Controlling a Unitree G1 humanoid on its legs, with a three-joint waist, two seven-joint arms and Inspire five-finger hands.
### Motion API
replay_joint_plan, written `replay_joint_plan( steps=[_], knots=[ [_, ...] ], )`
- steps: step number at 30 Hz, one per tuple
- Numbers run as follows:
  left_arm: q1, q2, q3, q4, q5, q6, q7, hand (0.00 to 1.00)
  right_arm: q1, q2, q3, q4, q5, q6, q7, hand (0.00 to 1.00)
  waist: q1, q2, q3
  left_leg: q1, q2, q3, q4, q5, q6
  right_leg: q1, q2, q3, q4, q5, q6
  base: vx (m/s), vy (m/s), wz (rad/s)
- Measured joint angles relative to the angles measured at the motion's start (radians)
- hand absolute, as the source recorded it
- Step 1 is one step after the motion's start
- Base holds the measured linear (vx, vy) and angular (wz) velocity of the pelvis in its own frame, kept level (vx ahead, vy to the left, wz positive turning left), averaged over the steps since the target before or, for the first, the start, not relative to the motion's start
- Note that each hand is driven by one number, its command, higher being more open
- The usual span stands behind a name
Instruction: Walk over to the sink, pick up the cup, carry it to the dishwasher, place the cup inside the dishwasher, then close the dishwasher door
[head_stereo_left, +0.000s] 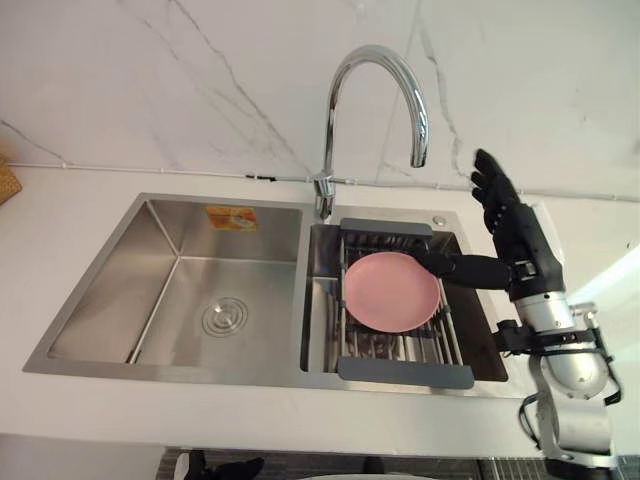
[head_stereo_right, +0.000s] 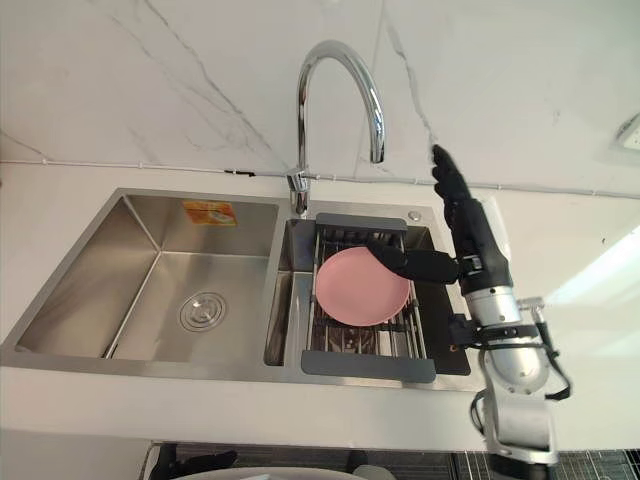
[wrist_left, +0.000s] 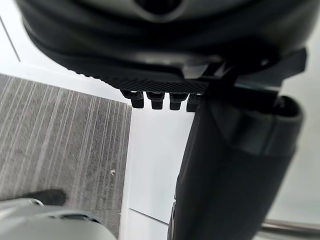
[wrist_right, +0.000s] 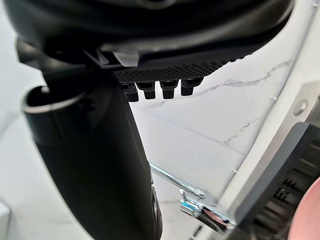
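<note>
At the frame's right, the right hand (head_stereo_left: 522, 248) hangs spread, thumb stretched toward the pink plate (head_stereo_left: 390, 292) racked in the sink (head_stereo_left: 110, 300).

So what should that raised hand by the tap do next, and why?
Probably lower the right hand toward the pink plate on the rack: its fingers are straight and hold nothing, it hangs above the right side of the sink, and its thumb points at the plate.

Plate (head_stereo_left: 390, 290) lies on rack (head_stereo_left: 405, 372) in right basin of sink (head_stereo_left: 160, 372), faucet (head_stereo_left: 372, 58) behind.
</note>
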Motion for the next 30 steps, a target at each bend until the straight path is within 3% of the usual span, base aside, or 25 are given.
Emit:
replay_joint_plan(
  steps=[4, 11, 14, 20, 30],
  knots=[
    [0.003, 0.007, 0.001, 0.031, 0.008, 0.0, 0.0, 1.0, -0.069, -0.121, 0.002, -0.002, -0.178, 0.043, 0.136, 1.0, -0.006, -0.003, -0.001, -0.001, 0.0, -0.001, -0.014, 0.008, 0.001, -0.009, 0.002, 0.001, 0.0, 0.005, -0.003, -0.04, -0.014, 0.0],
    [0.003, 0.013, 0.003, 0.039, 0.008, 0.0, -0.004, 1.0, -0.12, -0.154, 0.047, 0.0, -0.369, 0.075, 0.309, 1.0, -0.007, -0.008, -0.001, -0.011, 0.0, -0.003, -0.051, 0.024, 0.004, -0.035, 0.005, -0.004, -0.005, 0.025, -0.013, -0.08, -0.025, 0.02],
    [0.0, 0.025, 0.003, 0.039, 0.008, 0.001, -0.005, 1.0, -0.13, -0.168, 0.095, 0.001, -0.442, 0.073, 0.373, 1.0, -0.005, -0.026, -0.005, -0.018, -0.004, -0.004, -0.076, 0.039, 0.001, -0.054, 0.002, -0.005, -0.006, 0.034, -0.02, -0.11, -0.031, 0.01],
    [-0.001, 0.046, -0.002, 0.039, 0.007, 0.005, -0.009, 1.0, -0.13, -0.184, 0.126, 0.001, -0.521, 0.045, 0.429, 1.0, -0.005, -0.053, 0.0, -0.027, -0.005, -0.006, -0.086, 0.04, -0.003, -0.067, -0.009, -0.004, -0.007, 0.05, -0.03, -0.09, -0.025, 0.0],
    [-0.007, 0.047, -0.007, 0.039, 0.008, 0.005, -0.011, 1.0, -0.125, -0.183, 0.19, 0.04, -0.62, 0.009, 0.414, 1.0, -0.003, -0.053, 0.001, -0.04, -0.009, -0.013, -0.075, 0.041, -0.004, -0.071, -0.012, -0.009, -0.006, 0.061, -0.022, -0.01, -0.001, 0.01]
  ],
)
